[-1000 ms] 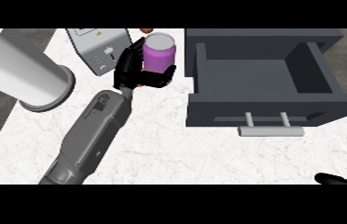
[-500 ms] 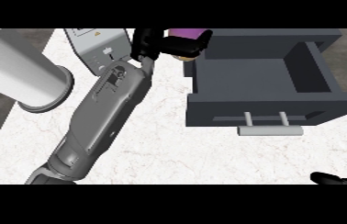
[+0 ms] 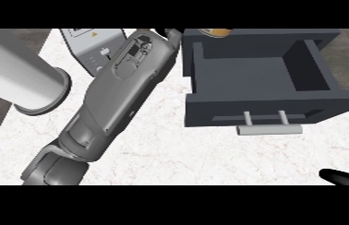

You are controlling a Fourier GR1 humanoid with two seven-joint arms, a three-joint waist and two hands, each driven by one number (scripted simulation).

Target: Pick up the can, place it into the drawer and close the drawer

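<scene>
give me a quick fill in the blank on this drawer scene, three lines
1. The dark grey drawer stands ____.
2. The light handle sits on the drawer's ____ face.
3. The grey forearm lies to the ____ of the drawer in the head view.

Missing words: open; front; left

I see a white marble counter (image 3: 204, 159) with faint reddish veining, bare across its near half. Taking the open dark grey drawer (image 3: 255, 74) as reference: it sits on the counter toward the far right, its front panel facing me with a pale bar handle (image 3: 268, 128) projecting from it. Well to the left of the drawer, a large pale grey cylinder (image 3: 27, 79) rests on the counter at the left edge. Between cylinder and drawer, toward the far side, stands a light grey appliance (image 3: 95, 46) with small black markings, partly hidden by my forearm.
</scene>
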